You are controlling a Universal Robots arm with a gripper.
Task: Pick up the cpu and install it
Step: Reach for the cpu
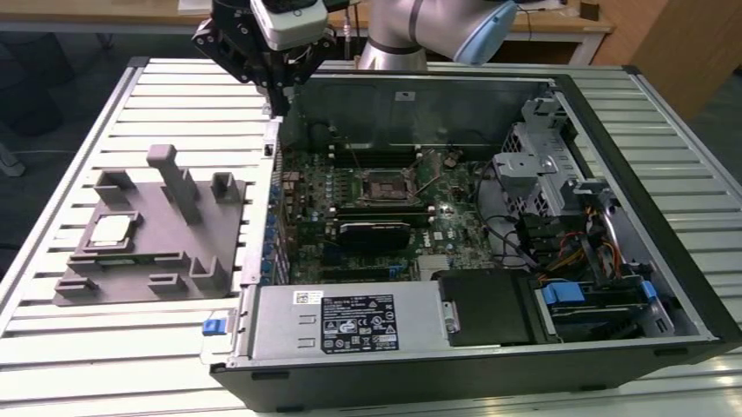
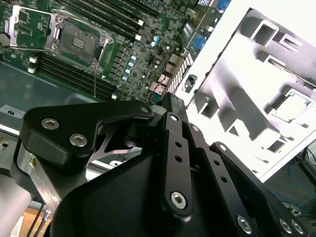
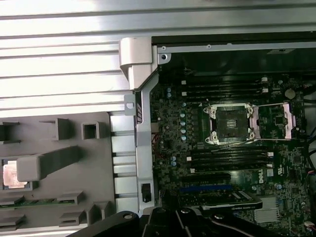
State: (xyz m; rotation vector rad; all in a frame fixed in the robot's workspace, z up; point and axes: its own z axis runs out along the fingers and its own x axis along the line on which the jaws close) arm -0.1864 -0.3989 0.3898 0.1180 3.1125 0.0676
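Gripper (image 1: 278, 100) tip-down above rim of case (image 1: 464, 373) (cpu (image 1: 110, 231) well apart)

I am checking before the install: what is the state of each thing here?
cpu: lying flat in the gray holder, not gripped.
socket: lid open, empty.
case: on its side, open.
gripper: over the case's edge, apart from the cpu.
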